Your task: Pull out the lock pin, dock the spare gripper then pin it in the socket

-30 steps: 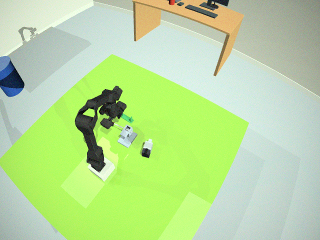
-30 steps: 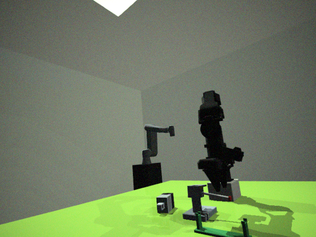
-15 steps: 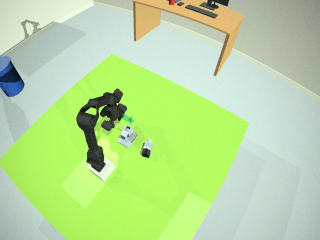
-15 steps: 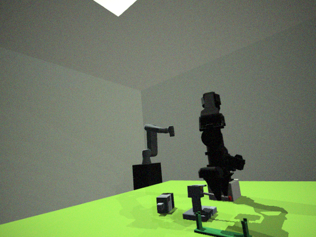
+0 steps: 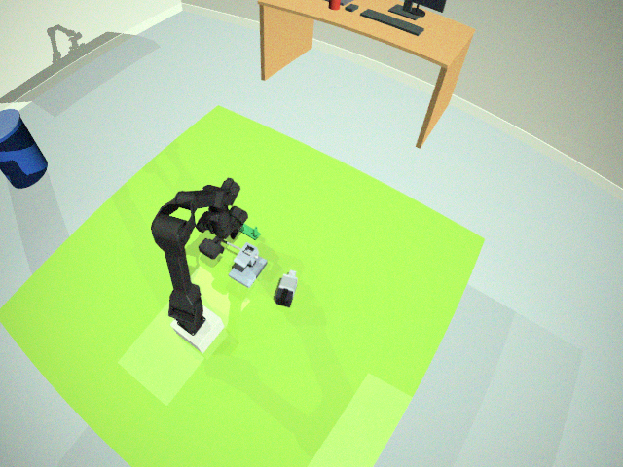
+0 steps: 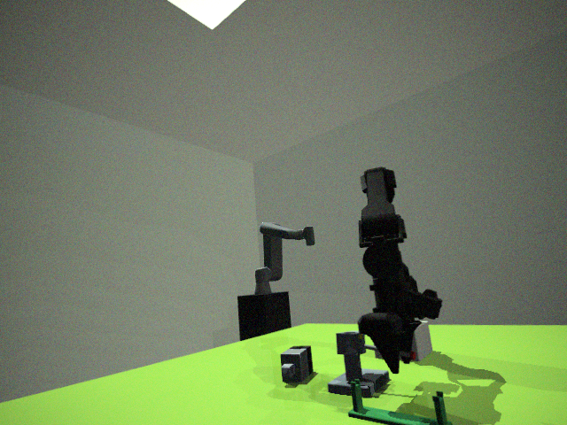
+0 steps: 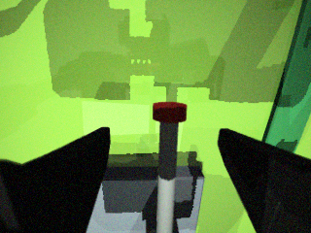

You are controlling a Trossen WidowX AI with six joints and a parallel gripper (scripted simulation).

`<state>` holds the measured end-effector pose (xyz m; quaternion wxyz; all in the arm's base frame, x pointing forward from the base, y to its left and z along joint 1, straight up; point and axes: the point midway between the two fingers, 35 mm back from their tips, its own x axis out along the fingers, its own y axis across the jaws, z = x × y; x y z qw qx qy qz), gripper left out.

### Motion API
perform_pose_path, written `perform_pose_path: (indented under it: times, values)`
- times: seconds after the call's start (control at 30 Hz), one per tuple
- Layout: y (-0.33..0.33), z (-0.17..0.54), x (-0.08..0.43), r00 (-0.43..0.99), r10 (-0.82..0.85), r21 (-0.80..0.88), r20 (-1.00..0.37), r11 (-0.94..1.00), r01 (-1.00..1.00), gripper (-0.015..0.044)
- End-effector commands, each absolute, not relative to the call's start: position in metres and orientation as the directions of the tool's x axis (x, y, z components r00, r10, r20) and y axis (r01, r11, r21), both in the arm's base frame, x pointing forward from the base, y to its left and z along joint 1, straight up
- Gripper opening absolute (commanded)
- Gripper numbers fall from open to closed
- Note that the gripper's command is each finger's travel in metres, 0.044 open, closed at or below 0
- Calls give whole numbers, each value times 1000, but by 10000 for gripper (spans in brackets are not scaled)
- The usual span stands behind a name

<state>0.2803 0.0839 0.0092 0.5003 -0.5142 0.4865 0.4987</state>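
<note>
The lock pin (image 5: pixel 230 245) (image 6: pixel 413 355) (image 7: pixel 165 206) has a red head and a pale shaft, and sticks out sideways from the mount's raised socket (image 5: pixel 241 259) (image 6: pixel 346 343). The mount's grey base (image 5: pixel 242 277) (image 6: pixel 343 387) rests on the green mat. My gripper (image 7: pixel 165 135) is open, with its black fingers on both sides of the pin near the head and a gap on each side in the wrist view. The spare gripper (image 5: pixel 286 290) (image 6: pixel 298 365), a grey and black block with a small spigot, lies on the mat apart from the mount. The pin's far end is hidden.
A green holder with two uprights (image 5: pixel 248 231) (image 6: pixel 389 415) (image 7: pixel 292 109) lies on the mat near the mount. Farther off stand a wooden desk (image 5: pixel 392 37), a blue bin (image 5: pixel 22 161) and another arm on a black pedestal (image 6: pixel 264 315).
</note>
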Motion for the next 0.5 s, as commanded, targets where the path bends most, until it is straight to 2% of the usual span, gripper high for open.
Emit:
perform_pose_path:
  times: [0.0,0.03,0.4,0.47]
  values:
    - [84,6,279,25,2,-25,-1000,-31,-999,300]
    - [84,6,279,25,2,-25,-1000,-31,-999,300]
    - [84,6,279,25,2,-25,-1000,-31,-999,11]
    - [84,6,279,25,2,-25,-1000,-31,-999,0]
